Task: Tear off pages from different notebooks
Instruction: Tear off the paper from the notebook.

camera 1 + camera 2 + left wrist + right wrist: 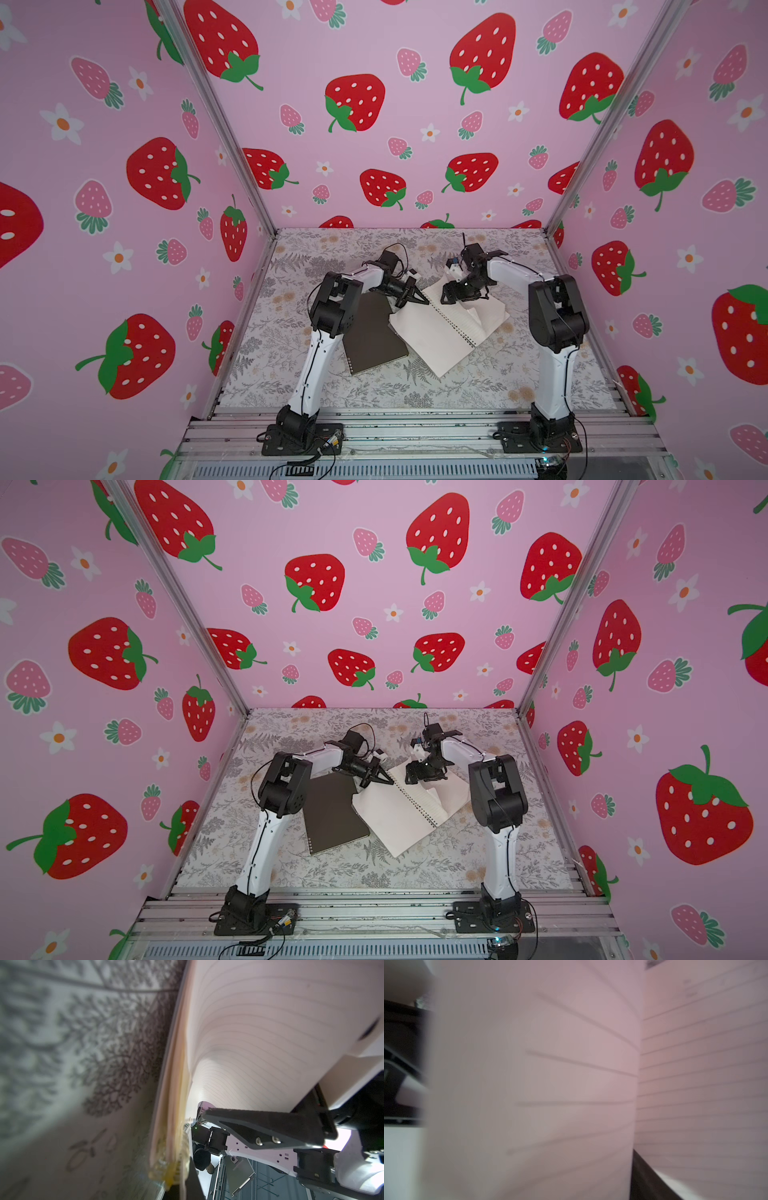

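The dark brown-grey notebook (374,336) lies closed under my left forearm. The cream-white notebook lies open beside it, its cover (428,345) flipped left of the spiral (453,320). My left gripper (422,300) is shut to a point and rests on this notebook at the spiral's far end; in the left wrist view its dark finger (193,1184) sits beside the blurred binding (172,1157). A lined page (259,1032) curls up off the stack towards my right gripper (451,296), which hovers over the right-hand pages (486,316). That page (539,1084) fills the right wrist view and hides the jaws.
The floral tabletop (291,374) is walled in by strawberry-print panels on three sides, with metal posts (232,137) at the back corners. An aluminium rail (415,428) at the front carries both arm bases.
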`<state>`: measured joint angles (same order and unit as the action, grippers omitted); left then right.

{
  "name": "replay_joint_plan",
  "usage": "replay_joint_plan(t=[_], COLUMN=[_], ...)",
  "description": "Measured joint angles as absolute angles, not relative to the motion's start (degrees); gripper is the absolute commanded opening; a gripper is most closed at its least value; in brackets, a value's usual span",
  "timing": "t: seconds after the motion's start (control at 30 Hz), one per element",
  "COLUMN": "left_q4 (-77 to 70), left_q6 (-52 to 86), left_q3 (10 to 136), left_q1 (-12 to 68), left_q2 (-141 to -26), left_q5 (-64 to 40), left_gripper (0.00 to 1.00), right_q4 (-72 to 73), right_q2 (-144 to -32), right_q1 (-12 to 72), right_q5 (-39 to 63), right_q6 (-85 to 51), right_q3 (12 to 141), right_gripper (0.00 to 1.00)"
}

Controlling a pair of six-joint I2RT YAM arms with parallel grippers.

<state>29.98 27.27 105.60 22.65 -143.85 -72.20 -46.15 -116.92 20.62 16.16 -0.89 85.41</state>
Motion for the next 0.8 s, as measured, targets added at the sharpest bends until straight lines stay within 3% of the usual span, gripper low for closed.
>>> replay_joint_plan(t=[0.43, 0.8], left_q4=[28.8, 28.4], left_q6=[28.36, 28.58], left_q3=[105.6, 105.6], left_q1=[22.61, 22.61], left_q2=[-143.85, -143.85], left_q5=[-72.47, -72.49], left_gripper=[0.0, 0.0], right_q4=[-47.79, -50.02], right_q2=[-100.18, -98.78], right_q1=[22.17, 21.23], right_q5=[9.08, 1.37], right_q6=[-10.48, -14.48], right_q3=[69.3, 67.29], right_gripper=[0.75, 0.66])
